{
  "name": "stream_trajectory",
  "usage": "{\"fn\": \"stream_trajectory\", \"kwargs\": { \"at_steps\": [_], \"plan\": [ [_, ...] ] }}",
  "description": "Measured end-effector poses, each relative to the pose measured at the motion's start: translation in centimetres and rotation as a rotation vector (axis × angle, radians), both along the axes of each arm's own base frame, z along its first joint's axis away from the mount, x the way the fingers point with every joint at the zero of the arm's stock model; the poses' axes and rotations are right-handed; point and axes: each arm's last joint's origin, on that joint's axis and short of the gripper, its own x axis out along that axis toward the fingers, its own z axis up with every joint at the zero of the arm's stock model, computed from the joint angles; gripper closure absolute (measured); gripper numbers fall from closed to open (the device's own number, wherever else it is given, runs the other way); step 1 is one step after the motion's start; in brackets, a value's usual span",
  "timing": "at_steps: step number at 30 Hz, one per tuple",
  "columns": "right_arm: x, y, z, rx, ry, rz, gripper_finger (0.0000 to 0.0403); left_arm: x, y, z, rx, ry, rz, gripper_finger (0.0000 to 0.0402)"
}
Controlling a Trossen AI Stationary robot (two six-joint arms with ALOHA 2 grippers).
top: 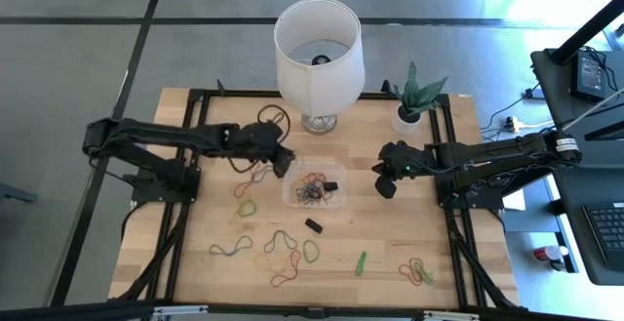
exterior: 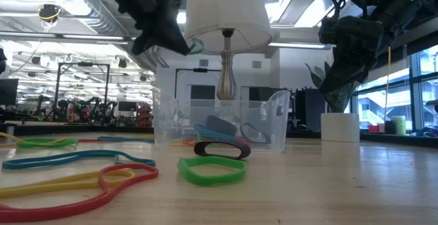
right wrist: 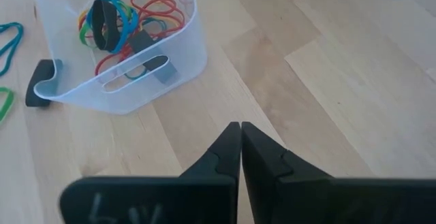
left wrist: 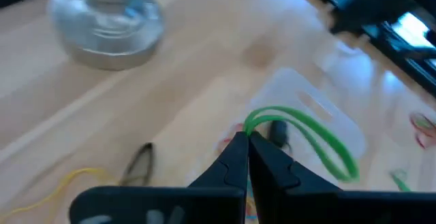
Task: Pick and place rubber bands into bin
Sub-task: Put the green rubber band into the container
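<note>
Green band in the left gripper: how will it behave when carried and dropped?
Probably floppy: the green band droops in a loose loop from the shut left gripper. Likely very light, so it may cling or snag when released over the bin.

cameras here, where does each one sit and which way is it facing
High view: overhead, straight down on the table; both arms show.
Low view: tabletop height, level across at the bin; arms drop in from above.
Left wrist view: past the shut left pincer holding a green rubber band over the bin.
Right wrist view: past the shut, empty right pincer.
All views share the bin.
</note>
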Motion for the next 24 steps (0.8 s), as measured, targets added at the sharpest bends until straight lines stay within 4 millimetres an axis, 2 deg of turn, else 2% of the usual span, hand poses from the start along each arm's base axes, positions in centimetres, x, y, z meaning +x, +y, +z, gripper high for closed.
{"fn": "stream_trajectory", "kwargs": {
  "at_steps": [5, 10, 17, 24],
  "plan": [
    [0.0, 0.0, 0.0, 0.001, -0.005, -0.001, 0.0385, 1.3, -2.0, -0.9, 0.012, 0.049, -0.093, 0.0399],
    [0.1, 0.0, 0.1, 0.002, -0.012, -0.002, 0.0385, 4.2, -3.6, -1.0, 0.100, 0.151, -0.236, 0.0399],
    [0.2, 0.0, 0.2, 0.005, -0.032, -0.005, 0.0385, 8.1, -3.2, -2.7, 0.165, 0.454, -0.326, 0.0399],
    [0.2, 0.0, 0.2, 0.023, -0.040, -0.025, 0.0385, 11.0, -3.5, -4.5, 0.139, 0.511, -0.470, 0.0386]
  ]
}}
